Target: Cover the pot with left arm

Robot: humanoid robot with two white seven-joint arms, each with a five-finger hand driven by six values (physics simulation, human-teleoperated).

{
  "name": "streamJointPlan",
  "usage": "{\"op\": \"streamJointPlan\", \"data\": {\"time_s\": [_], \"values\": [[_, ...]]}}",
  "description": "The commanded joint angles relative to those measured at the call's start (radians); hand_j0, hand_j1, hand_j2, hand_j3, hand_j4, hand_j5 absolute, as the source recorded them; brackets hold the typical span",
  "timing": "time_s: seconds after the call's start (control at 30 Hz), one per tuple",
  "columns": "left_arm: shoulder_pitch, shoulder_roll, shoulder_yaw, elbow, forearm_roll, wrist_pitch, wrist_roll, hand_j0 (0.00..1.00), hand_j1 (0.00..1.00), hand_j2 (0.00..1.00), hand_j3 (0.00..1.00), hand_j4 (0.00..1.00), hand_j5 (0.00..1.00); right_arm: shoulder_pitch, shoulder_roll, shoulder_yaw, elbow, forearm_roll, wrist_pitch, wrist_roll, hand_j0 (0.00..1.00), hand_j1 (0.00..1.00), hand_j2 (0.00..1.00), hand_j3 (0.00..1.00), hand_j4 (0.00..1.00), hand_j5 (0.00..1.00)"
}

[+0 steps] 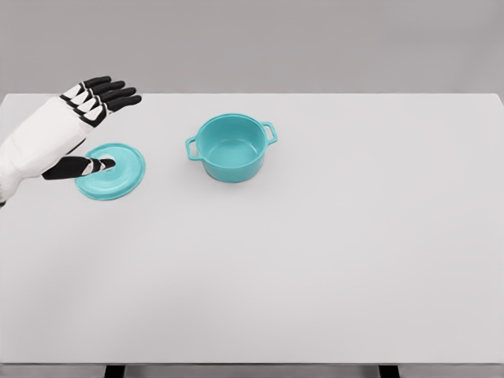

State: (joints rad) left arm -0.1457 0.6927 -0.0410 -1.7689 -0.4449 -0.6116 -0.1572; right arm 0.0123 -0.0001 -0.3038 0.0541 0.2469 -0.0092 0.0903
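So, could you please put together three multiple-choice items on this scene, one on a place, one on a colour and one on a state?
1. Where does the lid lie relative to the pot?
A. on top of it
B. on the table, to the picture's left of it
C. inside it

2. What colour are the pot and lid?
A. red
B. yellow
C. teal

3. What is the state of the left hand?
A. open, holding nothing
B. clenched round the pot's handle
C. out of view

Answers:
1 B: the lid rests flat on the table, apart from the pot.
2 C: both show the same teal.
3 A: the fingers are spread above the lid, the thumb over its top, with nothing gripped.
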Motion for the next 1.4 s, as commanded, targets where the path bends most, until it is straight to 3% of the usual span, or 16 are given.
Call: {"op": "streamJointPlan", "data": {"time_s": [0.0,0.23,0.33,0.37,0.43,0.47,0.53,0.6,0.67,0.73,0.77,0.8,0.9,0.97,1.17,1.37], "values": [[0.000,0.002,0.001,0.000,0.003,0.001,0.001,1.00,1.00,1.00,1.00,1.00,1.00,0.000,0.000,0.000,0.000,0.000,0.000,0.000,1.00,1.00,1.00,1.00,1.00,1.00],[-0.017,0.004,0.009,0.077,0.003,0.001,0.001,1.00,1.00,1.00,1.00,1.00,1.00,0.000,0.000,0.000,0.000,0.000,0.000,0.000,1.00,1.00,1.00,1.00,1.00,1.00],[-0.046,0.007,0.007,0.160,-0.067,0.001,-0.022,1.00,1.00,1.00,1.00,1.00,1.00,0.000,0.000,0.000,0.000,0.000,0.000,0.000,1.00,1.00,1.00,1.00,1.00,1.00],[-0.052,0.008,0.010,0.175,-0.063,0.001,-0.094,1.00,1.00,1.00,1.00,1.00,1.00,0.000,0.000,0.000,0.000,0.000,0.000,0.000,1.00,1.00,1.00,1.00,1.00,1.00],[-0.146,0.005,0.010,0.195,-0.052,0.001,-0.373,1.00,1.00,1.00,1.00,1.00,1.00,0.000,0.000,0.000,0.001,0.000,0.000,0.000,1.00,1.00,1.00,1.00,1.00,1.00],[-0.178,0.004,0.009,0.204,-0.043,0.001,-0.454,1.00,1.00,1.00,1.00,1.00,1.00,0.000,0.000,0.000,0.000,0.000,0.000,0.000,1.00,1.00,1.00,1.00,1.00,1.00],[-0.202,0.007,0.004,0.207,0.002,0.001,-0.454,1.00,1.00,1.00,1.00,1.00,1.00,0.000,0.000,0.000,0.001,0.000,0.000,0.000,1.00,1.00,1.00,1.00,1.00,1.00],[-0.248,0.019,-0.010,0.207,-0.003,0.001,-0.454,1.00,1.00,1.00,1.00,1.00,1.00,-0.002,0.000,0.000,0.001,0.000,0.000,0.000,1.00,1.00,1.00,1.00,1.00,1.00],[-0.304,0.021,-0.065,0.213,-0.006,0.001,-0.454,1.00,1.00,1.00,1.00,1.00,1.00,0.000,0.000,0.000,0.001,0.000,0.000,0.000,1.00,1.00,1.00,1.00,1.00,1.00],[-0.310,0.019,-0.071,0.223,-0.001,0.001,-0.454,1.00,1.00,1.00,1.00,1.00,1.00,0.000,0.000,0.000,0.000,0.000,0.000,0.000,1.00,1.00,1.00,1.00,1.00,1.00],[-0.311,0.013,-0.080,0.287,0.003,0.001,-0.454,1.00,1.00,1.00,1.00,1.00,1.00,-0.002,0.000,0.000,0.000,0.000,0.000,0.000,1.00,1.00,1.00,1.00,1.00,1.00],[-0.353,0.011,-0.123,0.362,0.026,0.001,-0.454,1.00,1.00,1.00,1.00,1.00,1.00,0.000,0.000,0.000,0.001,0.000,0.000,0.000,1.00,1.00,1.00,1.00,1.00,1.00],[-0.451,0.016,-0.281,0.546,0.198,0.010,-0.454,1.00,1.00,1.00,1.00,1.00,1.00,-0.002,0.000,0.000,0.000,0.000,0.000,0.000,1.00,1.00,1.00,1.00,1.00,1.00],[-0.465,0.033,-0.332,0.560,0.201,0.021,-0.454,1.00,1.00,1.00,1.00,1.00,1.00,-0.002,0.000,0.000,0.001,0.000,0.000,0.000,1.00,1.00,1.00,1.00,1.00,1.00],[-0.477,0.068,-0.341,0.572,0.203,0.023,-0.454,1.00,1.00,1.00,1.00,1.00,1.00,-0.002,0.000,0.000,0.001,0.000,0.000,0.000,1.00,1.00,1.00,1.00,1.00,1.00],[-0.477,0.085,-0.396,0.563,0.195,0.026,-0.454,1.00,1.00,1.00,1.00,1.00,1.00,0.000,0.000,0.000,0.000,0.000,0.000,0.000,1.00,1.00,1.00,1.00,1.00,1.00]]}}
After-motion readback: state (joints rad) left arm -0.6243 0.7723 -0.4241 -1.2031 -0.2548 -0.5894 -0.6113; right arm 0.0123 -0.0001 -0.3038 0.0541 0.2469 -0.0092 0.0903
